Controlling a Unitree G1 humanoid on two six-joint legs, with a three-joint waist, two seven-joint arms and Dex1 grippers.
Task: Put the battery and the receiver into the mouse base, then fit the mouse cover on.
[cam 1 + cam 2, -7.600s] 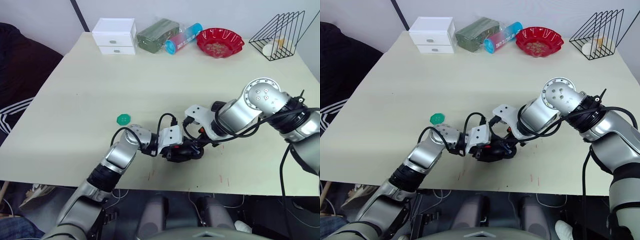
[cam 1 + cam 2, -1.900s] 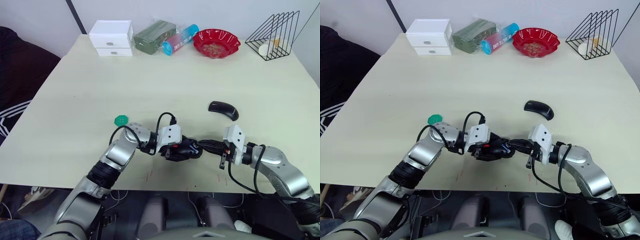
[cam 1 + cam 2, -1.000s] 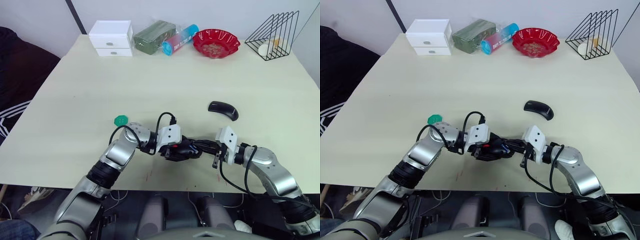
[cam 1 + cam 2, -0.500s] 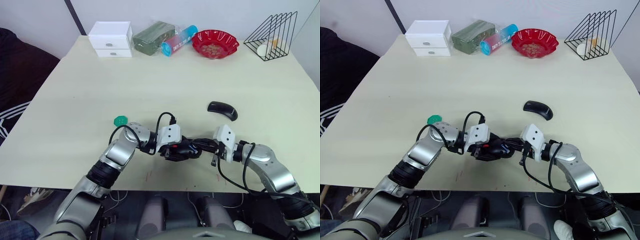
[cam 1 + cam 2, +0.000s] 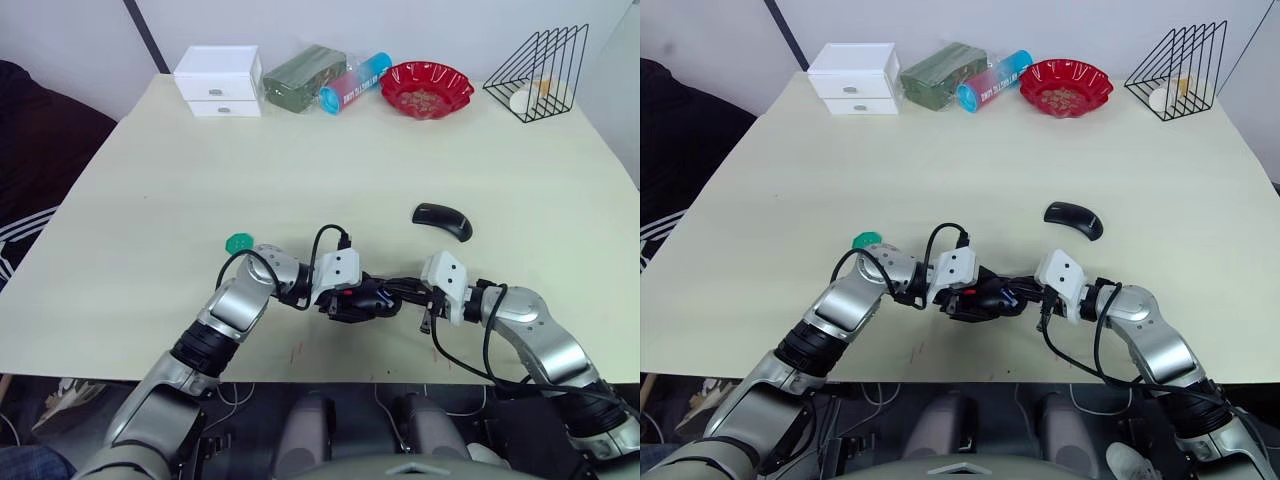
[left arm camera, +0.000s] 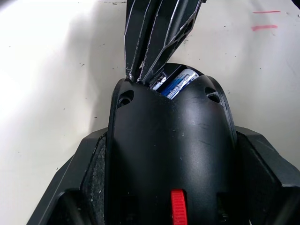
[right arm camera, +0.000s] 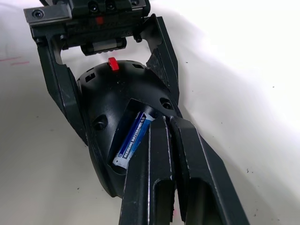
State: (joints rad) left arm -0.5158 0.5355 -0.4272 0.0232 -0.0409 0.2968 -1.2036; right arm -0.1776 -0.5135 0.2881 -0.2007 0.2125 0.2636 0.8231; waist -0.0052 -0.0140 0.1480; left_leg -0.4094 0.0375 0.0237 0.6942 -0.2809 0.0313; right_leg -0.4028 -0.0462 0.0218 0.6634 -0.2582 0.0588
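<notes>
With the left gripper (image 7: 101, 70) clamped on the mouse base (image 7: 122, 122), the right gripper's (image 7: 161, 126) closed fingers could lever the battery (image 7: 132, 138) out of its slot.

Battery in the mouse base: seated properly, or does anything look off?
The battery lies in the open slot of the mouse base but looks slightly askew. The right gripper, fingers together, presses beside it. The left gripper clamps the base.
</notes>
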